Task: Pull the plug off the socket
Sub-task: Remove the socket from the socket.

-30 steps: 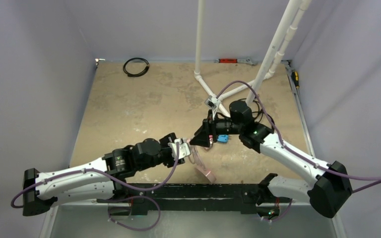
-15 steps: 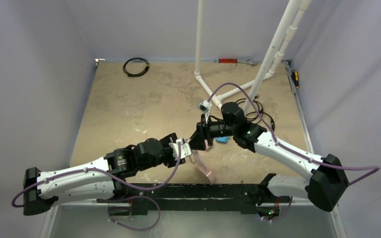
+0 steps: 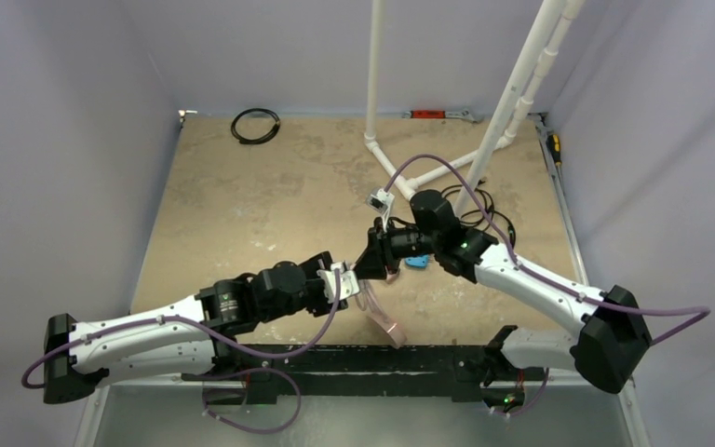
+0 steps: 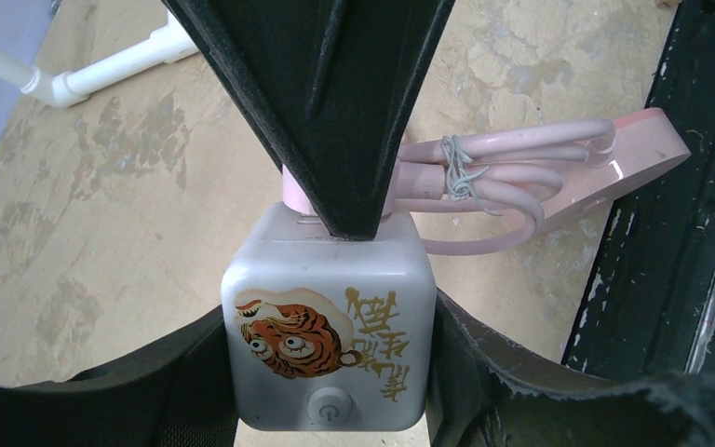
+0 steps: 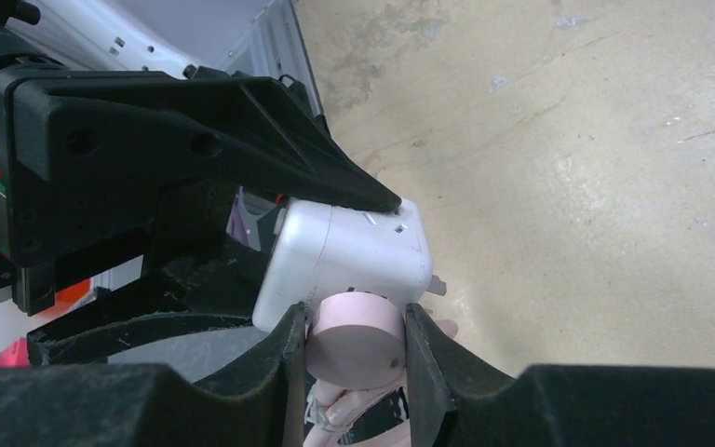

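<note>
Right wrist view puts the plug (image 5: pixel 354 352) flush against the socket (image 5: pixel 354 251) — no gap shows between the pink head and the white cube, so the pull itself is not yet done. What looks done is the set-up: both grips are on. The right gripper (image 5: pixel 356 321) is clamped on the plug, a finger pressed to either side of the pink head. The left gripper (image 4: pixel 328 326) is clenched round the socket, its pads against the cube's two flanks in the left wrist view, with the tiger sticker (image 4: pixel 284 340) facing that camera. What is left, I judge, is one move: draw plug and socket straight apart while the left grip keeps the cube from following.

From above, the joined pair sits toward 6 o'clock of the table (image 3: pixel 270 205). The left gripper reaches in from 8 o'clock and the right from 2 o'clock.

Counted:
- one plug
- one socket
- two grippers
- one cable (image 4: pixel 493 172) — pink, looped and tied with a twist of wire
- one pink disc (image 3: pixel 389 326), at 5 o'clock of the socket
- one blue bit (image 3: pixel 416 262), at 3 o'clock of the right gripper, too small to name
- one black coil (image 3: pixel 256 126), in the 11 o'clock corner
</note>
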You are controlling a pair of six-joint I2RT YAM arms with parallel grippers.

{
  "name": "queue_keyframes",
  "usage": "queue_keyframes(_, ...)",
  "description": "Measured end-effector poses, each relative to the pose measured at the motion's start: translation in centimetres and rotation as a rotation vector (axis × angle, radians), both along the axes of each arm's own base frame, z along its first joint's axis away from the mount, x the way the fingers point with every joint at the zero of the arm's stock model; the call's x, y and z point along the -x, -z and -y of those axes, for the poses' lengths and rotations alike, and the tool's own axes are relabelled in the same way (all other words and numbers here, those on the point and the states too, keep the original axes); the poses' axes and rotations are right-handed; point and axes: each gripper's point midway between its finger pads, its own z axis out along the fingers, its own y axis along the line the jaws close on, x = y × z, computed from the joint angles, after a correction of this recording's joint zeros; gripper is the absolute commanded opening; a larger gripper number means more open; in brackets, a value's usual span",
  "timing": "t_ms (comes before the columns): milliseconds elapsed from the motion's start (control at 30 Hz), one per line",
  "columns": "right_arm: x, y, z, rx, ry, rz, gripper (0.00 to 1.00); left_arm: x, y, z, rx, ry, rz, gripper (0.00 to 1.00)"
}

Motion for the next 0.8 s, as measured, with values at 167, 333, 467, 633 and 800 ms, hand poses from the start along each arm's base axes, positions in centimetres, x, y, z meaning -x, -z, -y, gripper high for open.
queue_keyframes(167,-0.4,0.3,-0.3,0.031,0.006,-0.011,0.0,-0.5,0.1,-0.5,-0.016,-0.043,0.013,0.0)
queue_keyframes(333,-0.8,0.4,-0.1,0.061,0.031,-0.005,0.0,-0.8,0.4,-0.5,-0.023,-0.077,0.014,0.0)
queue_keyframes(467,-1.2,0.3,0.7,0.091,0.079,0.005,0.0,-0.8,0.4,-0.1,-0.018,-0.074,0.015,0.0)
queue_keyframes(633,-2.0,-1.6,2.5,0.129,0.211,0.069,0.0,-1.1,-1.3,1.2,0.063,-0.06,0.042,0.0)
queue_keyframes(800,-2.3,-1.9,3.8,0.18,0.278,0.088,0.0,-1.1,-1.6,2.3,0.083,-0.03,0.055,0.0)
